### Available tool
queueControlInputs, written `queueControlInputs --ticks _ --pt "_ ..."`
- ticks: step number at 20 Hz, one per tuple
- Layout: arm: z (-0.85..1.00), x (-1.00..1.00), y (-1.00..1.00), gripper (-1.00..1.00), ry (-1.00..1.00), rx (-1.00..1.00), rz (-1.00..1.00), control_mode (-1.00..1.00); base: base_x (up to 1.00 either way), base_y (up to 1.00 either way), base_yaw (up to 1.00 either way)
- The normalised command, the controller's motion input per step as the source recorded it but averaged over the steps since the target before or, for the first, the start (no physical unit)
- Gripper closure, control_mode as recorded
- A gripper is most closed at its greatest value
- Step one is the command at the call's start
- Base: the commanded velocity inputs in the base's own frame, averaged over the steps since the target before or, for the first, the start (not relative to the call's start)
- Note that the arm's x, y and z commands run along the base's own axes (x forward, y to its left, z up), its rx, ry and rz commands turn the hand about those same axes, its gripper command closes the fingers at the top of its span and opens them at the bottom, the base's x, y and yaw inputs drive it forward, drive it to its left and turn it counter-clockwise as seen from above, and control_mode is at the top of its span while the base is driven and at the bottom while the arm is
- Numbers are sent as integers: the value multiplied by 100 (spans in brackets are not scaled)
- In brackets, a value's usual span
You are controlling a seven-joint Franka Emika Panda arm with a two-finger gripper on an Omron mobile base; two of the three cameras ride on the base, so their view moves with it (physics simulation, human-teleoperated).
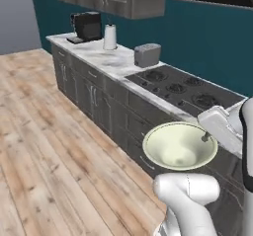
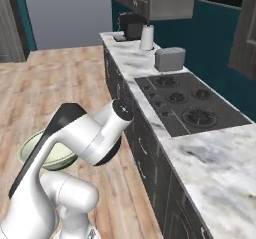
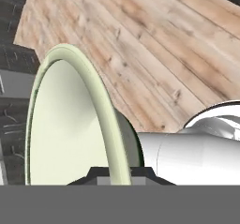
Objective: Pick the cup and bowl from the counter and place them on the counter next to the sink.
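The bowl (image 1: pixel 180 145) hangs in the air over the wooden floor, in front of the dark cabinets and above counter height. It is pale cream-green inside with a light rim. My gripper (image 1: pixel 205 137) is shut on its right rim. In the hand view the bowl (image 3: pixel 70 124) stands on edge, and its rim runs down between my gripper's (image 3: pixel 117 172) dark tips. From the right base view the bowl (image 2: pixel 37 150) peeks out behind my arm. The marble counter (image 2: pixel 215 153) runs along the wall on both sides of the stove. The cup and the sink are out of view.
A black stovetop (image 1: pixel 185 89) is set into the counter. Beyond it stand a grey toaster (image 1: pixel 147 55), a white paper roll (image 1: pixel 109 36) and a black coffee machine (image 1: pixel 87 26). Dark cabinets (image 1: pixel 99 99) line the counter's front. Open wooden floor (image 1: pixel 44 146) lies to the left.
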Motion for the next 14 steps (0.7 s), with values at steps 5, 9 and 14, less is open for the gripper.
queueControlInputs --ticks 5,9,14 --pt "0 0 0 100 0 0 0 100 0 11 74" --pt "0 0 0 100 0 0 0 100 0 11 74" --pt "0 0 0 100 0 0 0 100 39 7 55"
